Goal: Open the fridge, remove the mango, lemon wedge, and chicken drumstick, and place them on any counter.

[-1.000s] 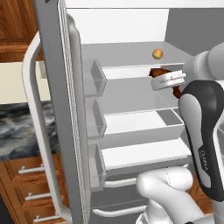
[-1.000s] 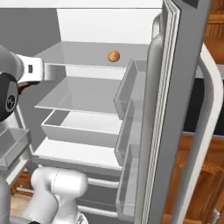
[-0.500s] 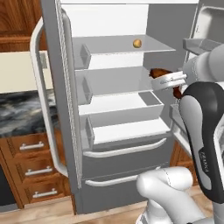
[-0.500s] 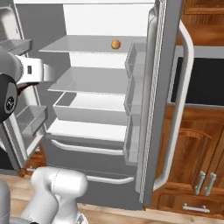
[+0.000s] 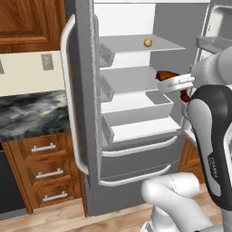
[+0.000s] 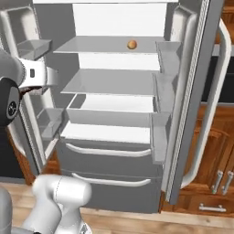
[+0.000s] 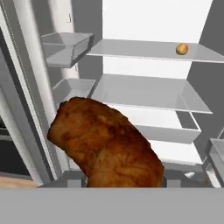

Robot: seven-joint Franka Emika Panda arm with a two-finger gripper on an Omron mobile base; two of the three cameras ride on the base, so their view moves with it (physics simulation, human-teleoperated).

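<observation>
The fridge (image 5: 136,149) stands with both upper doors swung wide, exposing white shelves, a shallow bin and two shut lower drawers. The counter (image 5: 27,115) runs along the fridge's left side, beyond the left door, black and marbled over wooden drawers. The arm rises in front of the fridge's right half, its dark forearm upright and the white wrist turned level toward the interior, at the height of the second shelf near the right door. The gripper (image 5: 174,85) is clamped on the chicken drumstick (image 7: 105,144), which is held off the shelves. In the hand view the drumstick's long axis runs diagonally, the broad rounded end up and toward the left door, the other end down between the fingers. The second shelf and the bin below it lie bare behind the drumstick. The mango (image 6: 132,44) sits alone on the top shelf, toward its right side, well apart from the gripper.
</observation>
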